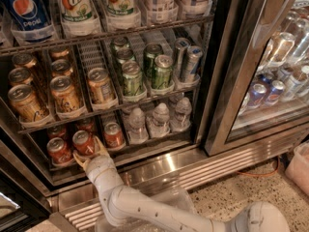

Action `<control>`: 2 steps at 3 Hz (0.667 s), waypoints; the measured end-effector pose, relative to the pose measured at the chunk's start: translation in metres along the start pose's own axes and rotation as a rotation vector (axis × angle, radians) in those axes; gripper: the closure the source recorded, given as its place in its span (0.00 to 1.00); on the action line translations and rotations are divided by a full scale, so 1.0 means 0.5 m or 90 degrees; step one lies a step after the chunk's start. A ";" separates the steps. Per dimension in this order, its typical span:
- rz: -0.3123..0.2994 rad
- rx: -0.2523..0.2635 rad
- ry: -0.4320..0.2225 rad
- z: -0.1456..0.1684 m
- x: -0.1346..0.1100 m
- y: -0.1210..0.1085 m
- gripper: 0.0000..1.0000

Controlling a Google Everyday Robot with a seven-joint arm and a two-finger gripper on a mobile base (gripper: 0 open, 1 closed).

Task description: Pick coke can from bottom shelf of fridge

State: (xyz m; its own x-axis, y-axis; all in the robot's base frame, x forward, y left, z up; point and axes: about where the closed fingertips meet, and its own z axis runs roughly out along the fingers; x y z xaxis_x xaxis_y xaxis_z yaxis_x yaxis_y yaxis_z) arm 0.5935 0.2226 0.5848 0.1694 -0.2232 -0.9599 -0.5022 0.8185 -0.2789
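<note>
The fridge [227, 81] stands open, with a steel frame and wire racks. On the bottom shelf [120, 153] stand three red coke cans: one at the left [59, 150], one in the middle [83, 141] and one at the right [114, 134]. My gripper [90, 153], on a white arm that rises from the bottom of the view, is at the front of the middle coke can, around its lower part. The can leans to the left on the shelf.
Small water bottles [159, 120] stand to the right on the bottom shelf. Orange-gold cans [65, 93] and green cans [133, 76] fill the rack above. The glass door [270, 81] stands shut at the right. A steel sill [169, 170] runs below the shelf.
</note>
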 end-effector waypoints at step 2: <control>-0.010 0.012 -0.011 0.006 -0.015 -0.022 0.93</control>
State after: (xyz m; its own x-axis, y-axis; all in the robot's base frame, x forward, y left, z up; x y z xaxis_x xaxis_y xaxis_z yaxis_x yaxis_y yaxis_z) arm 0.6002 0.2166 0.5952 0.1919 -0.2267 -0.9549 -0.4827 0.8253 -0.2929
